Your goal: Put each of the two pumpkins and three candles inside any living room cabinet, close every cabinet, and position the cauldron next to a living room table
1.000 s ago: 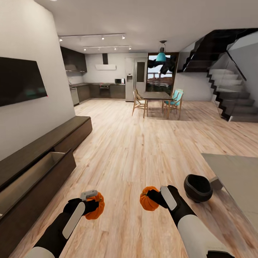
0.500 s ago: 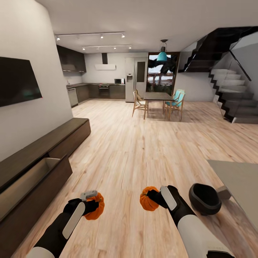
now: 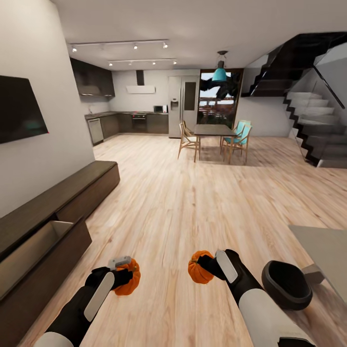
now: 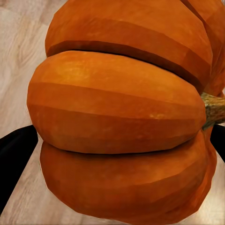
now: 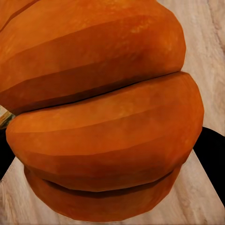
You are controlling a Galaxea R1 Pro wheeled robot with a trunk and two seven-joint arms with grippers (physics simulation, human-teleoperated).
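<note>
Dark-brown wood, the cabinet [image 3: 58,212] ran along the left edge of the frame, one pale-lined drawer [image 3: 33,248] standing open at lower left. Lower right sat the black cauldron [image 3: 286,284] beside a grey table [image 3: 325,250]. Bottom centre, the left gripper [image 3: 123,274] clenched one pumpkin [image 3: 129,278] and the right gripper [image 3: 205,267] another pumpkin [image 3: 198,273]. Judged step: carrying both to the cabinet; next, lowering them over the drawer.

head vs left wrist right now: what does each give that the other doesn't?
Head alone: the right gripper shut on its pumpkin, the cauldron on the floor, and the cabinet with one drawer open. Left wrist alone: a close look at the ribs and stem of the left pumpkin. Both: that pumpkin, held in the left gripper, over the wood floor.
</note>
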